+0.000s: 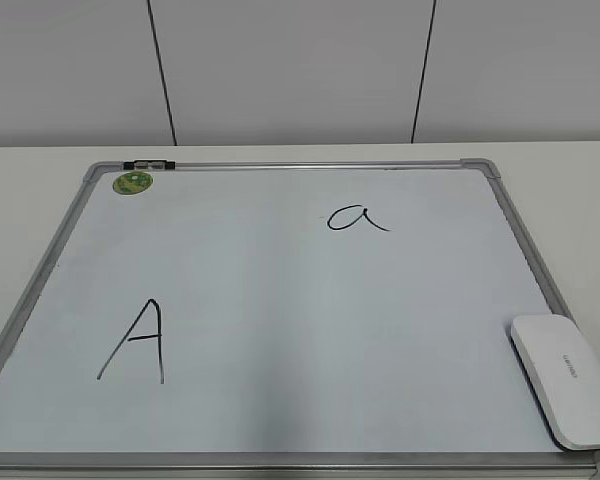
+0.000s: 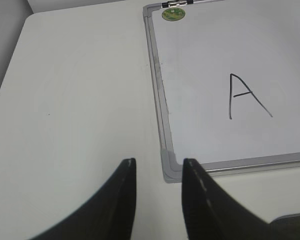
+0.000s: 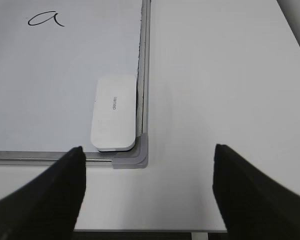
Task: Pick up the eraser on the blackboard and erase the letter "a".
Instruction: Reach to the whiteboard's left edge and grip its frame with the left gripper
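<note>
The blackboard (image 1: 280, 300) is a white board with a silver frame, lying flat on the table. The small cursive letter "a" (image 1: 357, 218) is at its upper right; it also shows in the right wrist view (image 3: 46, 19). The white eraser (image 1: 566, 377) lies flat in the board's near right corner, also in the right wrist view (image 3: 114, 112). My right gripper (image 3: 147, 150) is open and empty, over the table just near of that corner. My left gripper (image 2: 158, 162) is open and empty by the board's near left corner (image 2: 171, 165). Neither gripper shows in the exterior view.
A large capital "A" (image 1: 135, 342) is at the board's lower left, also in the left wrist view (image 2: 245, 96). A round green sticker (image 1: 133, 183) and a small clip (image 1: 148, 164) sit at the far left corner. The table's front edge (image 3: 150, 231) is close below my right gripper.
</note>
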You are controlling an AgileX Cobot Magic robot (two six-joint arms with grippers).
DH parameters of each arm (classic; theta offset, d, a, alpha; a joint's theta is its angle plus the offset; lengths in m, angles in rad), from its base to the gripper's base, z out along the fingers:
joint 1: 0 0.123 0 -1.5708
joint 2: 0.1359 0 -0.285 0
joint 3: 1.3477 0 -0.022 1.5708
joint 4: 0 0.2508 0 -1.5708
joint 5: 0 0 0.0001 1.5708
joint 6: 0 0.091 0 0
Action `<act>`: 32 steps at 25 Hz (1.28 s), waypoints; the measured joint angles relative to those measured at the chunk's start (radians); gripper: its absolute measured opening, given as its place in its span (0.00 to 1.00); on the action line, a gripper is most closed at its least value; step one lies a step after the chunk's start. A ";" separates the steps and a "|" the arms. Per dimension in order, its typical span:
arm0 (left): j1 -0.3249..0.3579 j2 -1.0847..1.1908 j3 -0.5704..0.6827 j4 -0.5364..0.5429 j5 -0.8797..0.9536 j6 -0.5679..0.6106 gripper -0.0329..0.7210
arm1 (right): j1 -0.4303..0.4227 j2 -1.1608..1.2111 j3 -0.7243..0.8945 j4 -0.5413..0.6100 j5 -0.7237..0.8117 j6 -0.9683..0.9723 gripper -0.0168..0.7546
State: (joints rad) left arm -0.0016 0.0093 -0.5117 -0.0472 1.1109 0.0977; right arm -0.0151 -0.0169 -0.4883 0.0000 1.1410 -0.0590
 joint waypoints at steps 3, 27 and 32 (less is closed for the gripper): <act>0.000 0.000 0.000 0.000 0.000 0.000 0.35 | 0.000 0.000 0.000 0.000 0.000 0.000 0.78; 0.000 0.167 -0.069 0.000 -0.144 0.000 0.80 | 0.000 0.000 0.000 0.000 0.000 0.000 0.78; -0.007 0.355 -0.069 0.000 -0.257 0.000 0.82 | 0.000 0.000 0.000 0.000 0.000 0.000 0.78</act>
State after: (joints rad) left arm -0.0084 0.3645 -0.5807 -0.0472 0.8538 0.0977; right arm -0.0151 -0.0169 -0.4883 0.0000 1.1410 -0.0590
